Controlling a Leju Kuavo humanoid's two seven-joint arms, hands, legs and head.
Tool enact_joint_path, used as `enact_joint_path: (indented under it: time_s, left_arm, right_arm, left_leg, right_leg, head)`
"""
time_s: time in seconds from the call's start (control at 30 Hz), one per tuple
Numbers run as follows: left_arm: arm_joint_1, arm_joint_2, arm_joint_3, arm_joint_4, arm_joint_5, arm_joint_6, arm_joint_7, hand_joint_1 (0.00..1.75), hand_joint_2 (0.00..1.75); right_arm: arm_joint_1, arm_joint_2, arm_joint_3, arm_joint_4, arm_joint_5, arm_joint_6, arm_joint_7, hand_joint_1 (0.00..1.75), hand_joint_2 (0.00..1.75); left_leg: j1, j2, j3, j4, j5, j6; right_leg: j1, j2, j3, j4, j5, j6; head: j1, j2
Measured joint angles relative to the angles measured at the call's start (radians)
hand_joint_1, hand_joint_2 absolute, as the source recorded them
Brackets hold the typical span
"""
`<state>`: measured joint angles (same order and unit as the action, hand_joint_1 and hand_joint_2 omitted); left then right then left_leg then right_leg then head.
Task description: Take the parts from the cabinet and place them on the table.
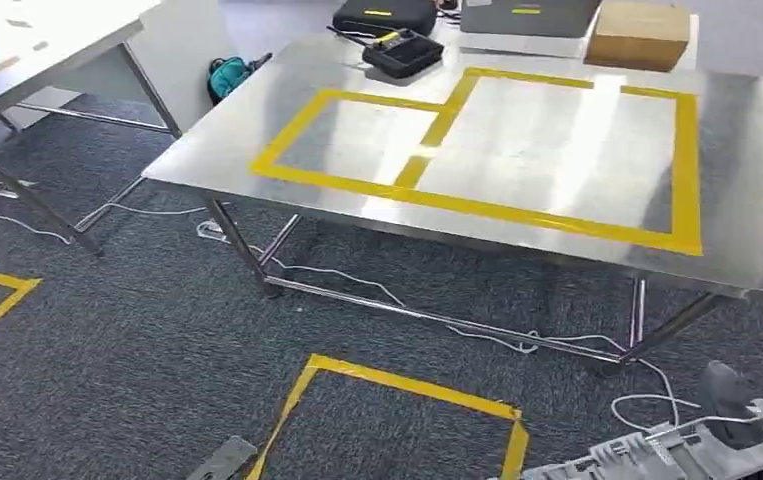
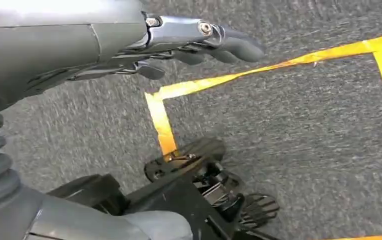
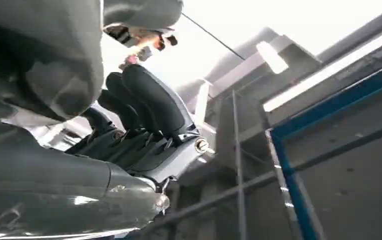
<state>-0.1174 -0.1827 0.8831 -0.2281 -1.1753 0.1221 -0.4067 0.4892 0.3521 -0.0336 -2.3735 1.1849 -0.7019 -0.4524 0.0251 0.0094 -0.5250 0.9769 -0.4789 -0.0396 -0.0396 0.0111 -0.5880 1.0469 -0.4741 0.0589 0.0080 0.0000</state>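
Two hands: left hand (image 2: 199, 42) empty, fingers straight; right hand (image 3: 143, 125) curled, grip unclear; table (image 1: 737, 180) edge ahead.

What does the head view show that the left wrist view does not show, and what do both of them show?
Head view alone: a steel table with yellow tape rectangles on its top, a black device with an antenna and a cardboard box at its far edge, and white cables on the floor.

Left wrist view alone: the left hand, its dark fingers fairly straight with nothing in them, above the floor.

Both: grey carpet marked with a yellow tape square.
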Motion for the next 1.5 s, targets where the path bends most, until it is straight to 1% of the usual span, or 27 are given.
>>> enact_joint_path:
  time_s: [0.07,0.1,0.2,0.23,0.27,0.37,0.4,0.47,0.53,0.6,0.73,0.8,0.87,0.9,0.93,0.97,1.03,1.1,1.13,1.2,1.27,1.3,1.33,1.4,1.43,1.47,1.5]
  left_arm:
    - [-0.001,0.000,0.000,0.000,0.001,0.000,0.000,0.00,1.75]
    - [-0.003,0.000,0.000,0.000,0.002,0.000,-0.001,0.00,1.75]
    - [-0.001,-0.001,0.000,0.000,0.003,0.000,-0.001,0.00,1.75]
    - [0.002,-0.001,0.000,0.000,0.003,0.000,-0.001,0.00,1.75]
    - [0.004,-0.001,0.000,0.000,0.003,0.000,-0.001,0.00,1.75]
    - [0.003,0.000,0.000,0.000,0.004,0.000,-0.001,0.00,1.75]
    - [0.004,0.002,0.000,0.000,0.005,0.000,-0.001,0.00,1.75]
    - [0.000,-0.001,0.000,0.000,0.006,0.000,-0.001,0.00,1.75]
    - [0.000,-0.003,0.000,0.000,0.006,0.000,-0.001,0.00,1.75]
    - [0.003,-0.001,0.000,0.000,0.008,0.000,-0.001,0.00,1.75]
    - [0.004,-0.002,0.000,0.001,0.008,0.000,-0.001,0.00,1.75]
    - [0.007,-0.002,0.000,0.001,0.009,0.000,-0.001,0.00,1.75]
    - [0.007,-0.004,0.000,0.001,0.011,0.000,-0.001,0.00,1.75]
    - [0.010,-0.004,0.001,0.002,0.013,0.000,-0.001,0.00,1.75]
    - [0.006,-0.003,0.001,0.002,0.013,0.000,-0.001,0.00,1.75]
    - [0.005,-0.003,0.001,0.002,0.013,0.000,-0.001,0.00,1.75]
    - [0.003,-0.004,0.001,0.002,0.013,0.000,-0.001,0.00,1.75]
    - [-0.002,-0.004,0.001,0.002,0.013,0.000,-0.001,0.00,1.75]
    - [-0.003,-0.005,0.001,0.002,0.013,0.000,-0.001,0.00,1.75]
    - [0.000,-0.005,0.001,0.002,0.013,0.000,-0.001,0.00,1.75]
    - [0.004,-0.005,0.001,0.002,0.013,0.000,-0.001,0.00,1.75]
    - [0.004,-0.004,0.001,0.002,0.013,-0.001,-0.001,0.00,1.75]
    - [0.003,-0.003,0.001,0.002,0.013,-0.001,-0.001,0.00,1.75]
    - [0.004,0.000,0.001,0.002,0.013,-0.002,-0.001,0.00,1.75]
    - [0.006,0.000,0.001,0.003,0.013,-0.005,0.000,0.00,1.75]
    - [0.005,0.000,0.000,0.003,0.013,-0.006,0.002,0.00,1.75]
    - [0.005,0.000,0.000,0.003,0.013,-0.006,0.002,0.00,1.75]
  right_arm:
    - [0.001,0.000,0.000,0.000,0.003,0.000,0.000,1.75,1.75]
    - [0.001,0.000,0.001,0.000,0.004,0.000,-0.001,1.75,1.75]
    - [0.000,0.000,0.001,0.000,0.006,0.000,-0.001,1.75,1.75]
    - [0.000,0.000,0.001,0.000,0.006,0.000,-0.001,1.75,1.75]
    - [0.000,0.000,0.001,0.000,0.006,0.000,-0.001,1.75,1.75]
    - [-0.001,0.000,0.002,0.000,0.006,0.000,-0.001,1.75,1.75]
    - [-0.001,0.000,0.002,0.000,0.006,0.000,-0.001,1.75,1.75]
    - [-0.002,0.000,0.002,0.000,0.006,0.000,-0.001,1.75,1.75]
    - [-0.002,0.000,0.002,0.000,0.005,0.000,-0.001,1.75,1.75]
    - [-0.005,0.000,0.002,0.000,0.005,0.000,-0.002,1.75,1.75]
    - [-0.009,0.000,0.001,0.000,0.001,0.000,-0.002,1.75,1.75]
    - [-0.010,0.000,0.001,0.001,0.000,0.000,-0.002,1.75,1.75]
    - [-0.010,0.000,0.001,0.001,0.000,0.000,-0.003,1.75,1.75]
    - [-0.010,0.000,0.001,0.002,0.000,0.000,-0.003,1.75,1.75]
    - [-0.013,0.000,0.000,0.005,0.000,0.001,-0.003,1.75,1.75]
    - [-0.013,0.000,0.001,0.005,0.000,0.001,-0.003,1.75,1.75]
    - [-0.012,0.000,0.000,0.005,0.000,0.000,-0.003,1.75,1.75]
    - [-0.013,0.000,0.001,0.005,0.000,0.000,-0.004,1.75,1.75]
    - [-0.014,0.000,0.001,0.005,0.001,0.000,-0.004,1.75,1.75]
    - [-0.016,0.000,0.001,0.005,0.001,0.000,-0.011,1.75,1.75]
    - [-0.017,0.000,0.000,0.005,0.006,0.000,-0.024,1.75,1.75]
    - [-0.019,0.000,-0.001,0.005,0.010,0.000,-0.031,1.75,1.75]
    - [-0.020,0.000,-0.002,0.003,0.012,0.000,-0.039,1.75,1.75]
    - [-0.028,0.000,-0.006,-0.010,0.012,0.000,-0.061,1.75,1.75]
    - [-0.036,0.000,-0.014,-0.017,0.005,0.000,-0.075,1.75,1.75]
    - [-0.040,0.000,-0.025,-0.022,-0.007,0.000,-0.089,1.75,1.75]
    - [-0.043,0.000,-0.041,-0.032,-0.023,0.000,-0.108,1.75,1.75]
  left_leg:
    - [0.008,-0.001,0.005,0.009,-0.011,-0.007]
    - [0.005,-0.001,-0.016,0.053,-0.032,-0.006]
    - [0.000,-0.001,-0.169,0.309,-0.122,-0.001]
    - [-0.001,-0.001,-0.202,0.347,-0.119,0.004]
    - [-0.005,-0.002,-0.210,0.338,-0.089,0.011]
    - [-0.022,-0.007,-0.139,0.120,0.075,0.044]
    - [-0.030,-0.013,-0.122,0.074,0.083,0.054]
    - [-0.032,-0.010,-0.103,0.046,0.051,0.042]
    - [-0.030,-0.011,-0.094,0.031,0.041,0.053]
    - [-0.024,-0.013,-0.063,0.027,0.038,0.059]
    - [-0.027,-0.011,-0.027,0.027,0.000,0.066]
    - [-0.028,-0.011,0.005,0.027,-0.023,0.066]
    - [-0.026,-0.012,0.047,0.027,-0.052,0.061]
    - [-0.027,-0.012,0.055,0.026,-0.064,0.055]
    - [-0.029,-0.011,0.061,0.027,-0.070,0.047]
    - [-0.029,-0.010,0.056,0.024,-0.072,0.041]
    - [-0.028,-0.008,0.065,0.020,-0.069,0.031]
    - [-0.029,-0.009,0.024,0.091,-0.039,0.018]
    - [-0.027,-0.009,-0.026,0.167,-0.032,0.012]
    - [-0.021,-0.009,-0.129,0.294,-0.093,0.002]
    - [-0.020,-0.009,-0.185,0.320,-0.153,0.002]
    - [-0.020,-0.009,-0.189,0.294,-0.143,0.003]
    - [-0.019,-0.009,-0.182,0.244,-0.105,0.005]
    - [-0.019,-0.009,-0.150,0.098,0.046,0.012]
    - [-0.020,-0.008,-0.152,0.042,0.092,0.015]
    - [-0.021,-0.007,-0.149,0.054,0.058,0.019]
    - [-0.023,-0.008,-0.142,0.050,0.055,0.024]
  right_leg:
    - [0.002,0.006,0.008,0.002,-0.006,-0.018]
    - [0.003,0.005,0.014,0.002,-0.010,-0.024]
    - [0.009,0.006,0.022,0.002,-0.023,-0.040]
    - [0.012,0.010,0.027,0.002,-0.027,-0.042]
    - [0.015,0.014,0.035,0.002,-0.033,-0.043]
    - [0.019,0.020,0.070,0.000,-0.058,-0.038]
    - [0.019,0.022,0.066,-0.002,-0.067,-0.033]
    - [0.021,0.025,0.072,-0.015,-0.079,-0.021]
    - [0.021,0.021,0.103,-0.019,-0.068,-0.004]
    - [0.022,0.006,0.094,0.012,-0.090,0.001]
    - [0.023,-0.001,-0.086,0.271,-0.170,0.007]
    - [0.024,-0.002,-0.098,0.224,-0.121,0.009]
    - [0.024,-0.006,-0.058,0.064,-0.005,0.004]
    - [0.026,-0.014,-0.047,0.034,0.042,0.000]
    - [0.033,-0.017,-0.059,0.020,0.017,-0.006]
    - [0.036,-0.013,-0.049,0.025,0.024,-0.023]
    - [0.037,-0.010,-0.048,0.017,0.020,-0.034]
    - [0.026,-0.007,-0.021,-0.002,0.017,-0.043]
    - [0.025,-0.009,-0.009,-0.012,0.013,-0.049]
    - [0.024,-0.007,0.014,-0.024,0.000,-0.054]
    - [0.022,0.001,0.040,-0.026,-0.018,-0.052]
    - [0.020,0.004,0.056,-0.026,-0.030,-0.051]
    - [0.019,0.006,0.073,-0.027,-0.042,-0.048]
    - [0.017,0.008,0.106,-0.028,-0.068,-0.037]
    - [0.021,0.010,0.113,-0.022,-0.082,-0.031]
    - [0.023,0.015,0.109,-0.030,-0.096,-0.025]
    - [0.022,0.015,0.127,-0.042,-0.108,-0.018]
  head:
    - [-0.001,0.000]
    - [-0.004,0.000]
    - [-0.008,0.000]
    - [-0.008,0.000]
    - [-0.008,0.000]
    - [-0.008,0.000]
    - [-0.007,0.000]
    - [-0.005,0.000]
    - [-0.005,0.000]
    - [0.000,-0.001]
    - [0.004,0.000]
    - [0.005,0.000]
    - [0.007,0.000]
    - [0.007,0.000]
    - [0.003,0.000]
    - [0.003,0.000]
    - [0.003,0.000]
    - [0.002,0.000]
    - [-0.002,0.000]
    - [-0.001,0.000]
    - [-0.001,0.000]
    - [-0.002,0.000]
    - [-0.001,0.000]
    - [-0.002,0.000]
    - [-0.004,-0.001]
    - [-0.009,0.000]
    - [-0.004,-0.001]
